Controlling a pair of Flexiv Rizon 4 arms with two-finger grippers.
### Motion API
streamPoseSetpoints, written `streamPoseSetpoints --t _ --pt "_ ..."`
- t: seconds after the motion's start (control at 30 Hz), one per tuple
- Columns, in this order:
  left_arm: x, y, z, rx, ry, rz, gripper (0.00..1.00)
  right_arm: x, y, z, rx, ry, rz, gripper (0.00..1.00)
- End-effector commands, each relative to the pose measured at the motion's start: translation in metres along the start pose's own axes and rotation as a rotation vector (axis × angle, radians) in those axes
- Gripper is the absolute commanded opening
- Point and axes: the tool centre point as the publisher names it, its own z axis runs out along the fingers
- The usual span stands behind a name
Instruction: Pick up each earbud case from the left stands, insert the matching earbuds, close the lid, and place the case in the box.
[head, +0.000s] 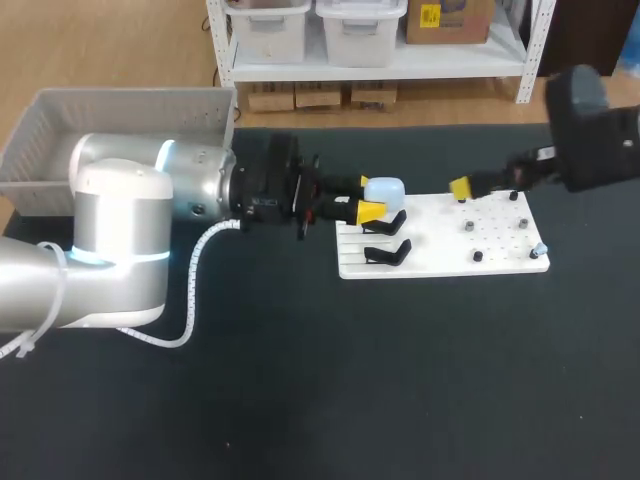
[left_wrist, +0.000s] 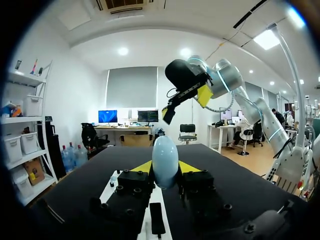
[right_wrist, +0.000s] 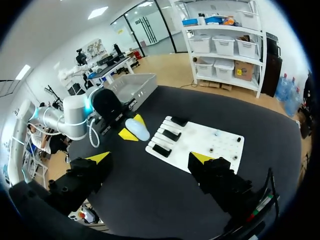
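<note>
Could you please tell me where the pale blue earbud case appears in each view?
Head view: earbud case in the left gripper, at the white board's left edge.
Left wrist view: earbud case in the left gripper.
Right wrist view: earbud case in the left gripper, beside the board.
Shared landmark: the white board.

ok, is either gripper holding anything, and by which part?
The left gripper clamps the pale-blue earbud case by its sides; the right gripper holds nothing.

Head view overhead, wrist views opposed (stand board (head: 440, 240) shared)
</note>
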Motion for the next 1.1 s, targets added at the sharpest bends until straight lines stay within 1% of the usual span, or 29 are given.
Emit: streamPoseSetpoints --t 0.03,0.23,0.53,0.67,0.87,1.1 --pt "0.001 -0.002 0.000 -0.007 -0.003 0.004 0.00 -0.006 0.013 0.024 -0.005 0.015 0.000 1.00" --pt "0.001 -0.002 0.000 -0.007 -0.003 0.004 0.00 0.000 0.029 0.040 -0.029 0.048 0.002 1.00" --pt "0.001 -0.002 0.000 -0.007 -0.003 0.004 0.00 0.005 0.038 0.060 -0.051 0.079 0.005 1.00" --pt "0.001 -0.002 0.000 -0.007 -0.003 0.004 0.00 0.003 0.036 0.067 -0.038 0.092 0.002 1.00" --pt "0.001 -0.002 0.000 -0.007 -0.003 0.004 0.00 -0.001 0.026 0.075 -0.020 0.108 0.015 1.00" --pt "0.001 -0.002 0.000 -0.007 -0.003 0.004 0.00 -0.004 0.020 0.082 -0.015 0.118 0.023 1.00"
